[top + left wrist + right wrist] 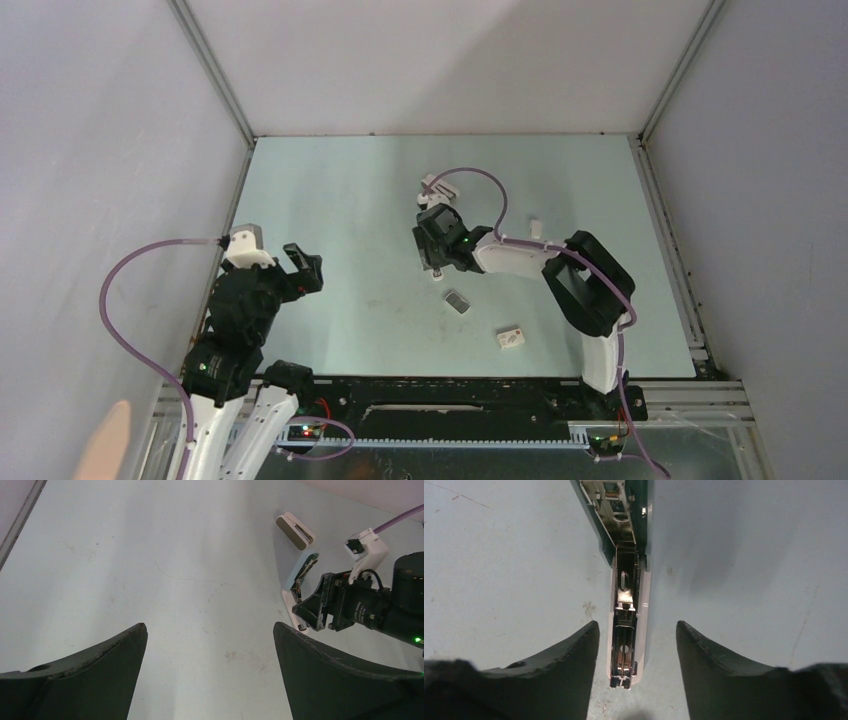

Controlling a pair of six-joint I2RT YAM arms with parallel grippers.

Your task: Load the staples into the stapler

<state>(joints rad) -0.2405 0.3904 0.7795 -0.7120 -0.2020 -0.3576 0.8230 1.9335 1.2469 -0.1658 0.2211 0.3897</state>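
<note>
1. Directly between your right gripper's (pixel 637 630) fingers lies the stapler (pixel 626 600). It is one slim grey-green body with a white end, opened, its metal channel facing up. It sits mid-table, running lengthwise between the fingers.
2. Your right jaws are spread astride it, with a sliver of table showing on each side, so they pinch nothing.
3. Count one block of staples (pixel 457 300). It lies flat on the table at about 5 o'clock from that gripper, near it but apart.
4. Count one white box (pixel 511 339) with a red mark, at 4 o'clock from the staples and close to the near edge.
5. Count one more stapler, the white-and-cream stapler (pixel 295 530), at 12 o'clock from the right gripper in the top view. A small white item (pixel 536 228) at 3 o'clock is too small to identify.
6. Your left gripper (pixel 209 625) hangs at 9 o'clock, by the table's (pixel 350 200) left edge. Its jaws are spread wide and hold nothing.
7. Bare surface stretches between the left gripper and the stapler, and on toward 12 o'clock. Walls (pixel 120 150) close the left, far and right edges.
</note>
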